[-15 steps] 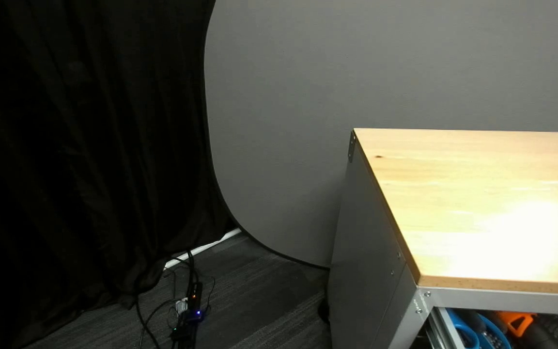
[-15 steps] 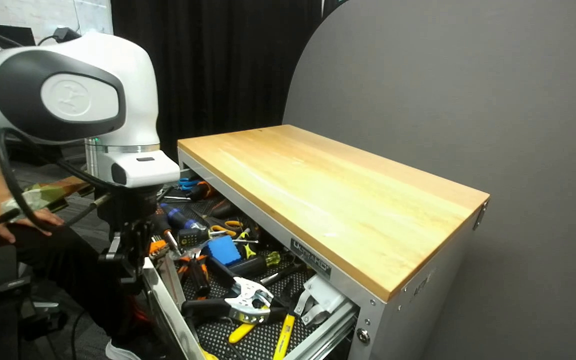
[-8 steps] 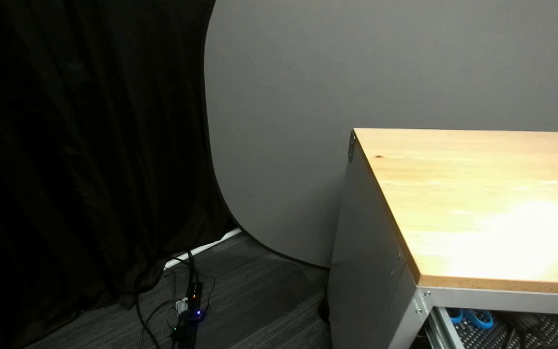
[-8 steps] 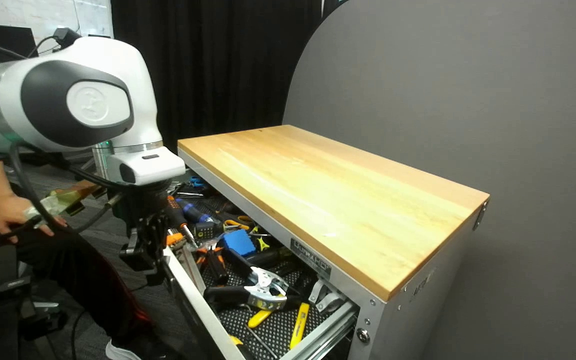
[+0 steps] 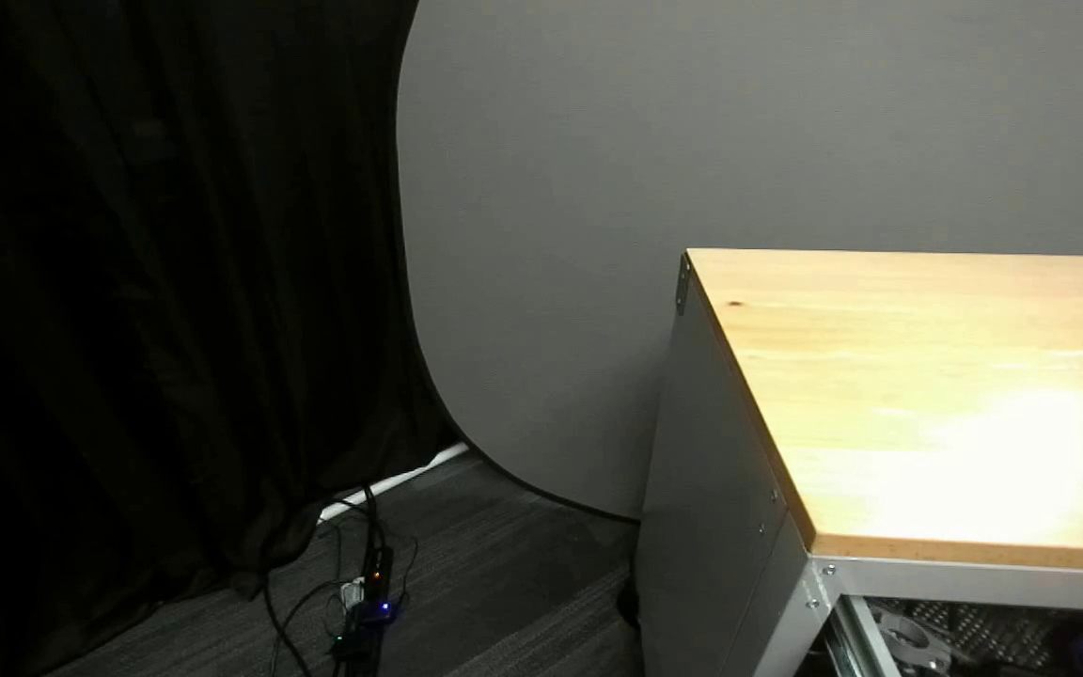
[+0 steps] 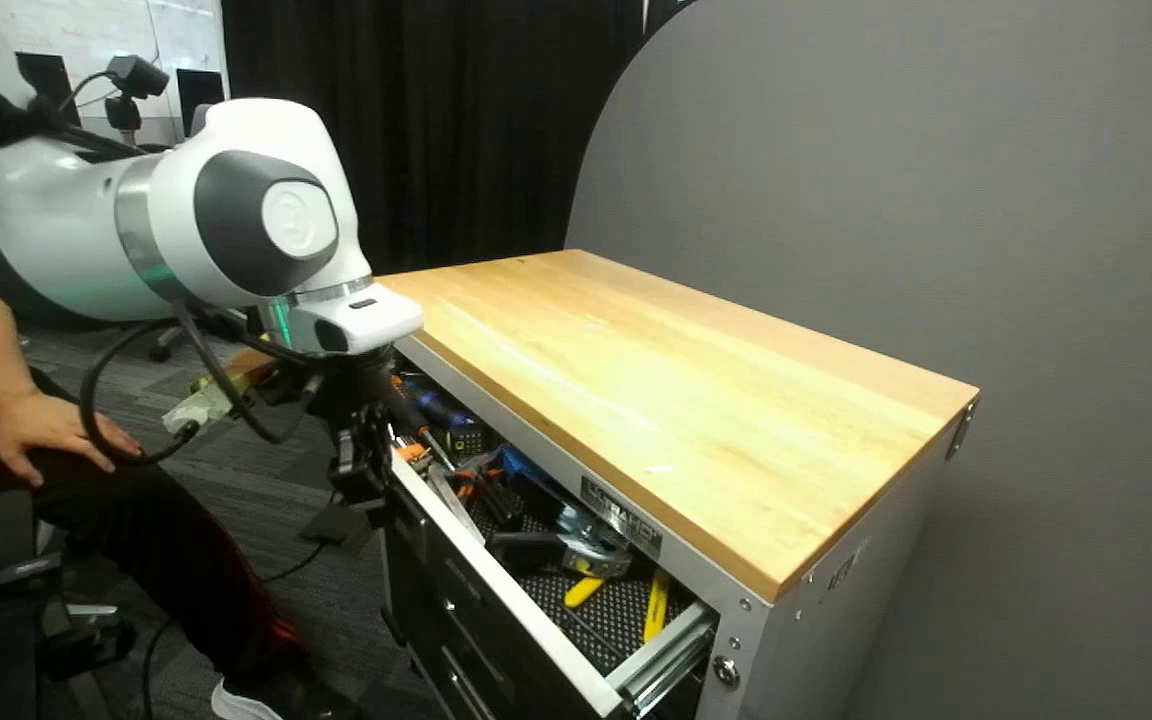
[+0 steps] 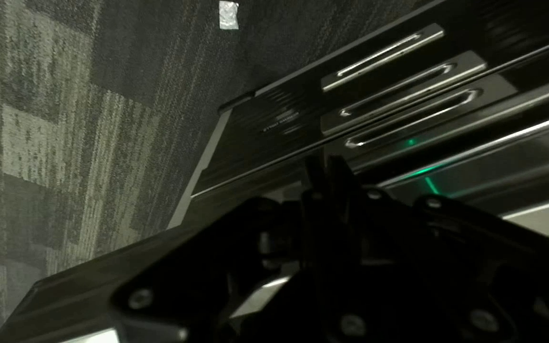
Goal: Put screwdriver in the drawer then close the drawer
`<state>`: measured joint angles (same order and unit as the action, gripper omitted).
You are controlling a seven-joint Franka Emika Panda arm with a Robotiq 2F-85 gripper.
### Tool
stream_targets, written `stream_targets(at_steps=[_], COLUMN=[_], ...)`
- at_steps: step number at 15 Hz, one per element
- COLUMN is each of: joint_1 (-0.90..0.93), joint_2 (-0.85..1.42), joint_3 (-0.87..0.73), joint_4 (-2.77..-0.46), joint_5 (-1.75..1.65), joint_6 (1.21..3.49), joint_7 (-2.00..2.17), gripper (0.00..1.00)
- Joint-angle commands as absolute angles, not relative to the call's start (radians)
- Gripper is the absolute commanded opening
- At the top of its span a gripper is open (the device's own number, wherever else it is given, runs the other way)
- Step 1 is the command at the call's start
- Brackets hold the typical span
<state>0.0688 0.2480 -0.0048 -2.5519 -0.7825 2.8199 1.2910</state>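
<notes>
The drawer (image 6: 511, 590) is partly open under the wooden top, full of tools; its side rail (image 5: 866, 639) also shows in an exterior view. A screwdriver with a dark and orange handle (image 6: 404, 405) lies inside at the far end, its metal shaft pointing toward the near end. A blue-and-black handle lies beside it. My gripper (image 6: 373, 505) points down at the outer side of the drawer front; contact itself is hard to see. In the wrist view my gripper (image 7: 324, 164) has its dark fingers together with nothing visible between them, beside the drawer's pale rim (image 7: 546, 216).
Wooden top (image 6: 686, 410) stands above the drawer. Lower black drawers with metal handles (image 7: 412, 102) lie below. A seated person's hand (image 6: 51, 430) and leg are near the arm. Yellow-handled tools (image 6: 656, 605) and a metal clamp (image 6: 591, 550) lie in the drawer.
The drawer has slid inward, and its tools have moved farther under the wooden top. My arm and gripper have moved toward the cabinet along with the drawer front.
</notes>
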Motion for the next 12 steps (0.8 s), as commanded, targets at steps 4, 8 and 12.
stream_targets(at_steps=[4,8,12], joint_1=[0.135,0.156,0.18], joint_2=[0.399,0.432,0.466], joint_3=[-0.027,-0.046,-0.067], joint_4=[-2.372,-2.307,-2.249], joint_5=[-0.91,-0.978,-1.056], joint_6=[2.878,2.88,2.903], joint_7=[1.391,1.427,1.484], gripper=[0.1,0.1,0.1])
